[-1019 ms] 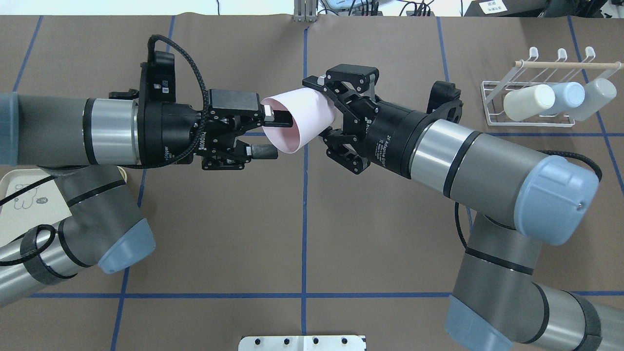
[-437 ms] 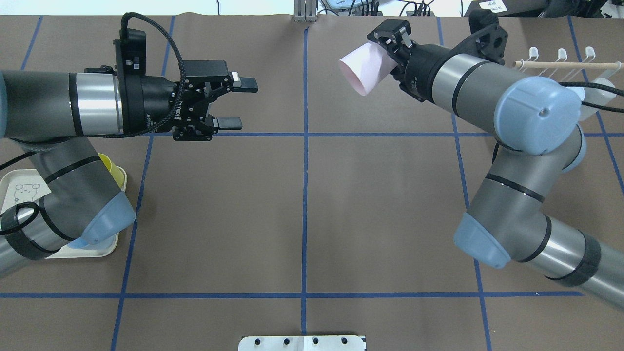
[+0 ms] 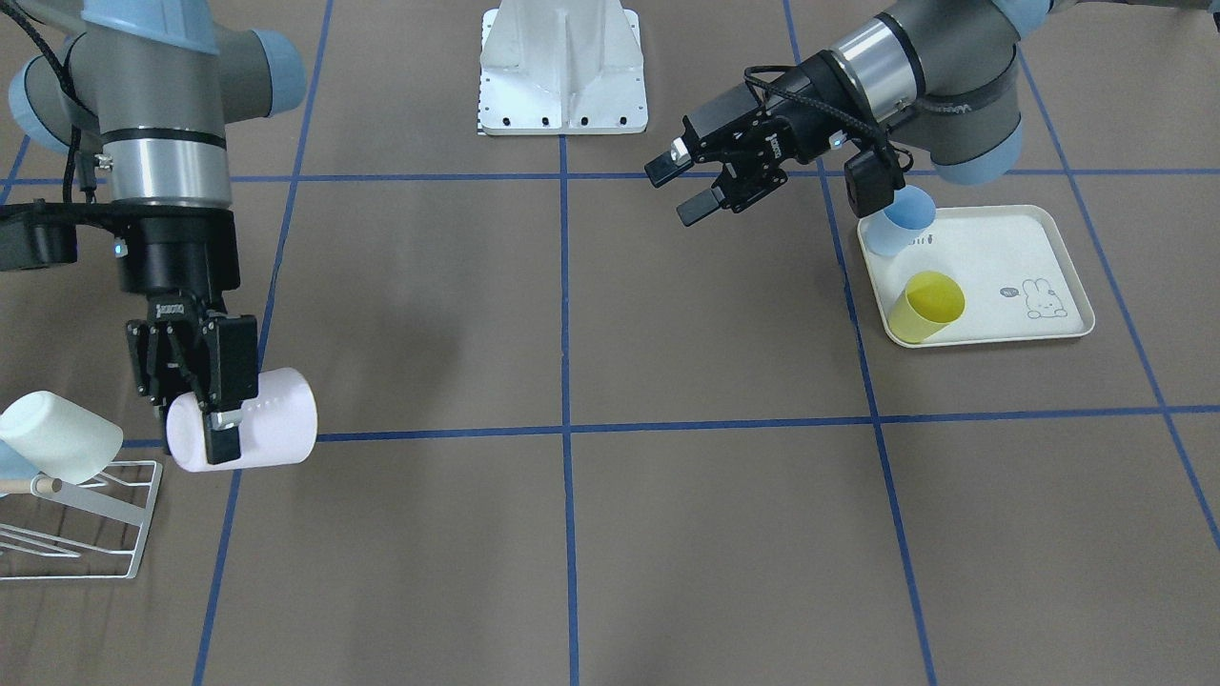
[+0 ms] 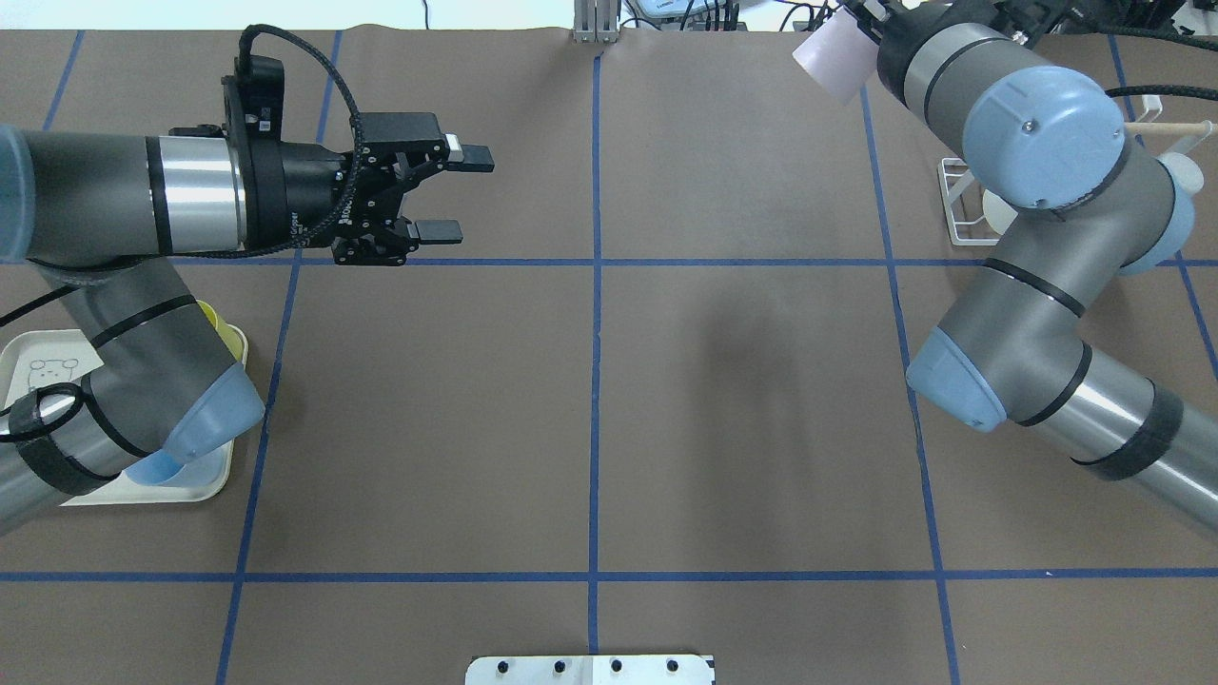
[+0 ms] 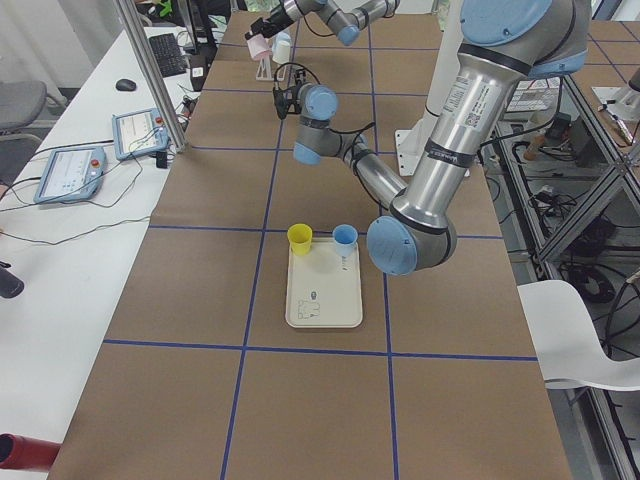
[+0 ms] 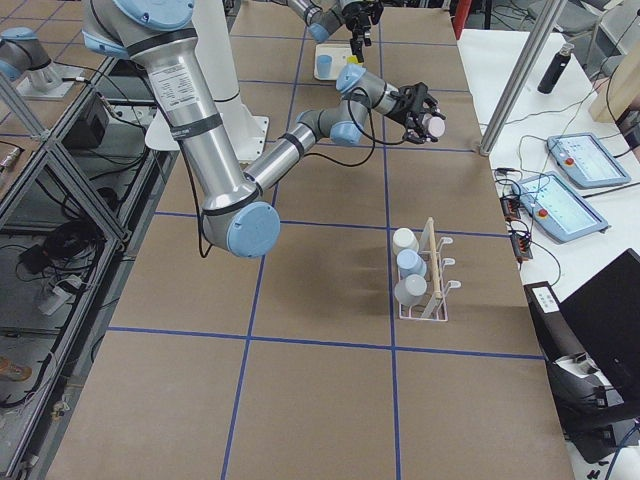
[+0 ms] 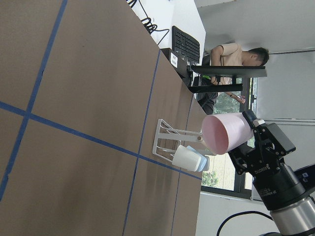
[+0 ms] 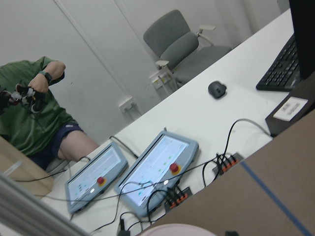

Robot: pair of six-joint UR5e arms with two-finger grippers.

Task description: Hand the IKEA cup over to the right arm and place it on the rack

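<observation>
In the overhead view the left pincer hangs nearest, at 10 o'clock, with its jaws wide apart and holding nothing. Farther out at 2 o'clock, the small white wire rack stands near the right end of the brown surface and already carries cups. Farthest, at 1 o'clock by the far edge, the right pincer is clamped on the pale pink plastic cup, held sideways above the surface. The handover looks done. The next move is likely to tip the cup onto a free prong, though I cannot tell which is free. Open room lies toward the centre.

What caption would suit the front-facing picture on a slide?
The right end effector holds the pink cup near the wire rack; the left end effector hangs open and empty.
</observation>
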